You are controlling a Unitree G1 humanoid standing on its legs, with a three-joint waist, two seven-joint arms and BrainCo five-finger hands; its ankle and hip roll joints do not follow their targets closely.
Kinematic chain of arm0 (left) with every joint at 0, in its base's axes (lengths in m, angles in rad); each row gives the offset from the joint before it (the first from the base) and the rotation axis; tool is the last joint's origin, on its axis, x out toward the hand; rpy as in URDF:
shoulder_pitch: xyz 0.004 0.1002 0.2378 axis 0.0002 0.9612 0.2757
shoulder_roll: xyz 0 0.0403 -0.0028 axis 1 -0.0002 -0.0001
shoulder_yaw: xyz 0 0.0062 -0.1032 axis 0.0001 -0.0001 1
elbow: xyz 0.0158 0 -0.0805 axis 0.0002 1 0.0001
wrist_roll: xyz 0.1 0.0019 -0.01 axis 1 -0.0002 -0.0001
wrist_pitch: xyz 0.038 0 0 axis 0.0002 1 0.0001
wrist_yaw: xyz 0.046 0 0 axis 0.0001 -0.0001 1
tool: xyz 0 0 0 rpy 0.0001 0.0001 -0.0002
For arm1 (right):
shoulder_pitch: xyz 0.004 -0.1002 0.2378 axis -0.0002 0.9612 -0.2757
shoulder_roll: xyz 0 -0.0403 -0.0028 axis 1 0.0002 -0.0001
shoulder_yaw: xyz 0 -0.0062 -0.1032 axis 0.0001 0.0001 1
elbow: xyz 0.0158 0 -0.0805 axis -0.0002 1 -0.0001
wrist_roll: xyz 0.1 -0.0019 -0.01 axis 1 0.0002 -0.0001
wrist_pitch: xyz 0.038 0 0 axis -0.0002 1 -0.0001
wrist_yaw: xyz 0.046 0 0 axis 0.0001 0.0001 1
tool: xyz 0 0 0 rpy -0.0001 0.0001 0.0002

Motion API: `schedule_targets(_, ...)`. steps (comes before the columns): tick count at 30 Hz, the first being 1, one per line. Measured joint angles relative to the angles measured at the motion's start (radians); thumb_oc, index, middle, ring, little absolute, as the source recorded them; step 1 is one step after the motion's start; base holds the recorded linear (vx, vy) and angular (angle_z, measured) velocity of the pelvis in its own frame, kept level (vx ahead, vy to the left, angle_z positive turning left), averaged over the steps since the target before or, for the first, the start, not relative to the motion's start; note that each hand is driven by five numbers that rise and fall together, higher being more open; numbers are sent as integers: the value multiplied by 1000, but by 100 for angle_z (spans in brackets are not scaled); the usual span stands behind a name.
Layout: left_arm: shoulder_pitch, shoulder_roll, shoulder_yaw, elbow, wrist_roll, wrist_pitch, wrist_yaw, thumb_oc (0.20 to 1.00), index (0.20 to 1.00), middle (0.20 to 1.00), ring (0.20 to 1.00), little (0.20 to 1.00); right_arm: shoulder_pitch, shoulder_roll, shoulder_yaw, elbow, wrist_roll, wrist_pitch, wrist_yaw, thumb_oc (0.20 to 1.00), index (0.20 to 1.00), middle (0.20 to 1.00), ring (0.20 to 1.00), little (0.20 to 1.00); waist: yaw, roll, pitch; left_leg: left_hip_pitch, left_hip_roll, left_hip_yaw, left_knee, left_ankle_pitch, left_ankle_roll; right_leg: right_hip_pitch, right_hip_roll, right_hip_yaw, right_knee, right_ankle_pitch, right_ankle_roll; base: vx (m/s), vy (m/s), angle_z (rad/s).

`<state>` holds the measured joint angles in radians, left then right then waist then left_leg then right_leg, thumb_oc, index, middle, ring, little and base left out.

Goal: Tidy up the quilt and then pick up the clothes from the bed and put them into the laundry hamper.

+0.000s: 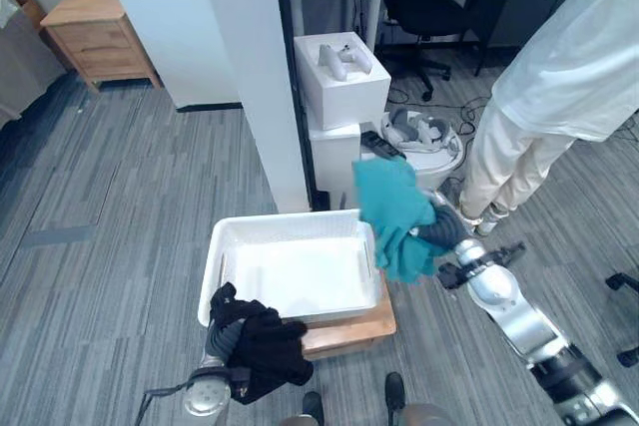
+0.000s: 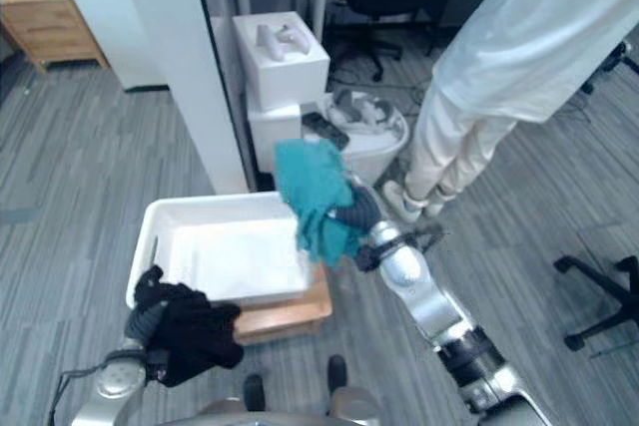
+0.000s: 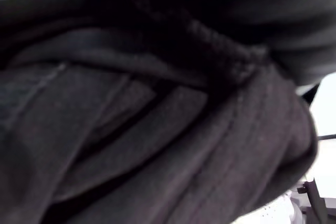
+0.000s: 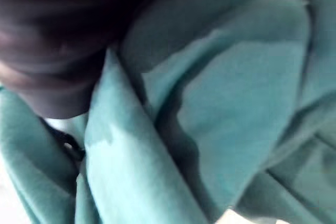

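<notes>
Right hand (image 1: 439,231) bunches teal cloth garment (image 1: 392,214) over right rim of white plastic hamper (image 1: 292,268). Left hand (image 1: 222,326) clutches black cloth garment (image 1: 265,346) near hamper's near-left corner.

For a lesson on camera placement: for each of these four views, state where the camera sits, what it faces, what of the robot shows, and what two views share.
Left eye view: on the head, looking down at the white hamper; both arms show.
Right eye view: on the head, same scene; teal garment and black garment held over the hamper's edges.
Left wrist view: on the left wrist, close against black cloth.
Right wrist view: on the right wrist, against teal cloth.
Shared: both eye views show a person standing beyond.
</notes>
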<state>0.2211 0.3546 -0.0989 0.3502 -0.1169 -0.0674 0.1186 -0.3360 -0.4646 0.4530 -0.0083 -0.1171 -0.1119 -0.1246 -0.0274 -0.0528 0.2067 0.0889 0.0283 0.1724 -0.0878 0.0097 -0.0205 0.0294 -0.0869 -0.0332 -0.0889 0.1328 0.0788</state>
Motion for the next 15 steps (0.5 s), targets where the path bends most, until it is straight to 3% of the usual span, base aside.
schedule_targets(4, -33, 6, -24, -37, -70, -20, 5, 200, 200, 200, 200, 200, -180, 69, 83, 139, -1, 1, -4, 200, 200, 200, 200, 200, 14, 9, 2, -76, 3, -21, 0, 23, -1, -66, -2, -27, 0, 0, -3, -123, -61, 25)
schedule_targets(7, -44, 14, -34, -79, -79, -22, 7, 200, 200, 200, 200, 200, -220, 94, 119, 208, -3, -1, -9, 200, 200, 200, 200, 200, 57, 30, 17, -124, 6, -33, 0, 44, -4, -95, -3, -49, 0, 11, -6, -91, -40, 29)
schedule_targets(10, -84, 48, -33, -137, -111, -59, 13, 200, 200, 200, 200, 200, -247, 90, 143, 294, -35, 12, -11, 200, 200, 200, 200, 200, 83, 67, 60, -166, 4, -77, 6, 63, -6, -120, -4, -90, 3, 23, -13, -131, -89, 39)
schedule_targets(11, -93, 73, -29, -163, -118, -61, 13, 200, 200, 200, 200, 200, -253, 98, 152, 350, -38, 0, -22, 200, 200, 200, 200, 200, 111, 85, 73, -193, 5, -88, 3, 73, -6, -136, -4, -108, 1, 22, -12, -157, -92, 40)
schedule_targets(13, -158, 146, -23, -232, -118, -86, 13, 200, 200, 200, 200, 200, -272, 86, 143, 436, -39, 7, -50, 200, 200, 200, 200, 200, 117, 109, 113, -256, 8, -134, 2, 91, -24, -171, -3, -154, 6, 28, -20, -128, -94, 65)
schedule_targets(14, -203, 169, -6, -257, -118, -102, 14, 200, 200, 200, 200, 200, -285, 62, 144, 476, -39, 10, -50, 369, 369, 369, 369, 369, 127, 122, 142, -273, 10, -148, 6, 104, -22, -184, -1, -172, 6, 32, -26, -103, -118, 74)
schedule_targets(15, -299, 196, 2, -263, -138, -119, 19, 200, 200, 200, 200, 200, -303, 17, 146, 549, -39, 24, -50, 1000, 1000, 1000, 1000, 1000, 142, 153, 183, -297, 11, -176, 6, 114, -27, -188, -1, -208, 6, 34, -28, -66, -87, 73)
